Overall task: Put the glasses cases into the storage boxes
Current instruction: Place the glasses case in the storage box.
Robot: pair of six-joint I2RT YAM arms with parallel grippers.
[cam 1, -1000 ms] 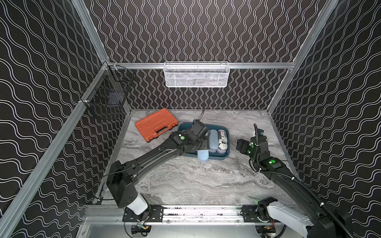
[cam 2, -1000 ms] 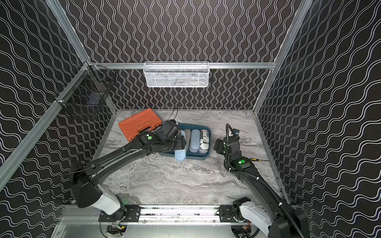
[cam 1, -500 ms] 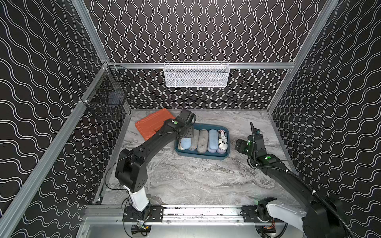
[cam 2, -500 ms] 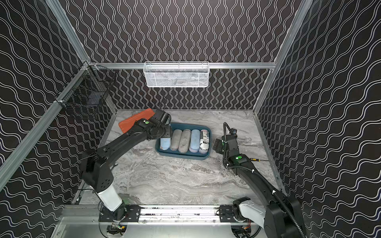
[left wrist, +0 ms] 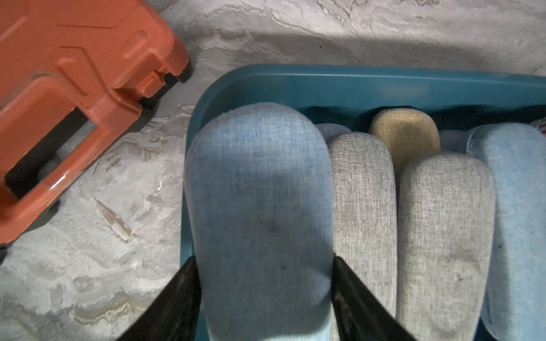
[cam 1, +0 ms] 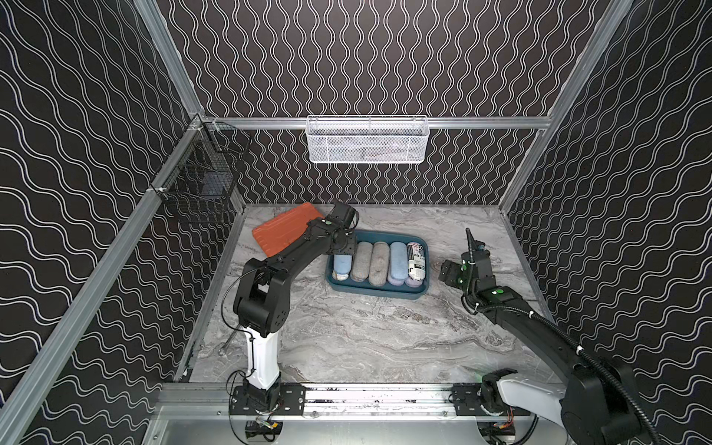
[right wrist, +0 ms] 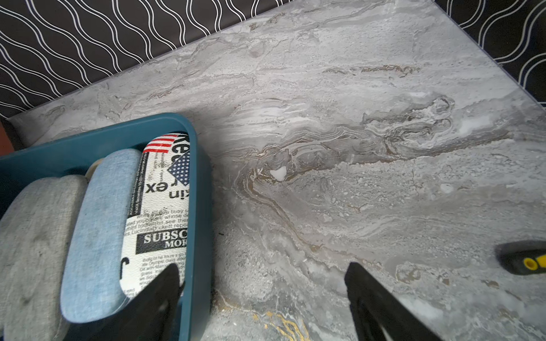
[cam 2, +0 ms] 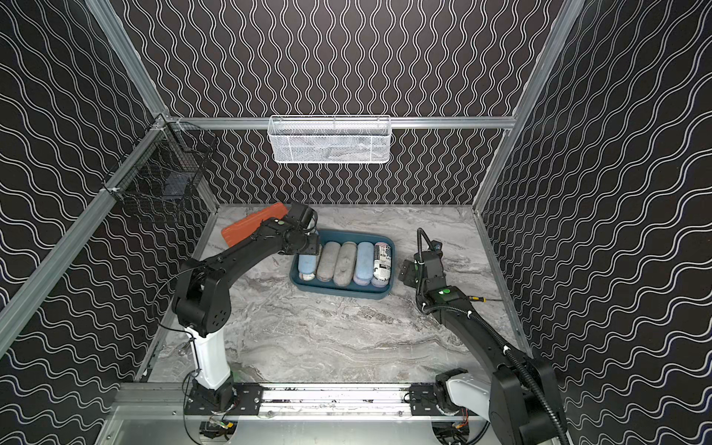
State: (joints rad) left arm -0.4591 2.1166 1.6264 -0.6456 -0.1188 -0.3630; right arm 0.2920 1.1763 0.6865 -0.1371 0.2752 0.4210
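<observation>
The teal storage box [cam 1: 375, 294] stands mid-table in both top views, and several glasses cases lie in it side by side. My left gripper [left wrist: 265, 259] is shut on a light blue case [left wrist: 260, 192] at the box's left end [cam 1: 342, 264], one finger against each long side. Next to it lie two grey cases [cam 1: 361, 260] [cam 1: 379, 262], another light blue one [cam 1: 398, 262] and a newspaper-print one [right wrist: 159, 206]. A tan case [left wrist: 404, 133] shows underneath. My right gripper [right wrist: 263, 265] is open and holds nothing. It hovers just right of the box.
An orange tool case [cam 1: 285, 231] lies just behind and left of the box, close to my left arm. On the back wall hangs a white mesh basket [cam 1: 368, 140], and on the left wall a black wire basket [cam 1: 200, 181]. A black-and-yellow tool handle [right wrist: 526, 261] lies right of my right gripper.
My left gripper carried the light blue case from the box's front edge to its left end, where I still hold it. The right arm barely moved.
</observation>
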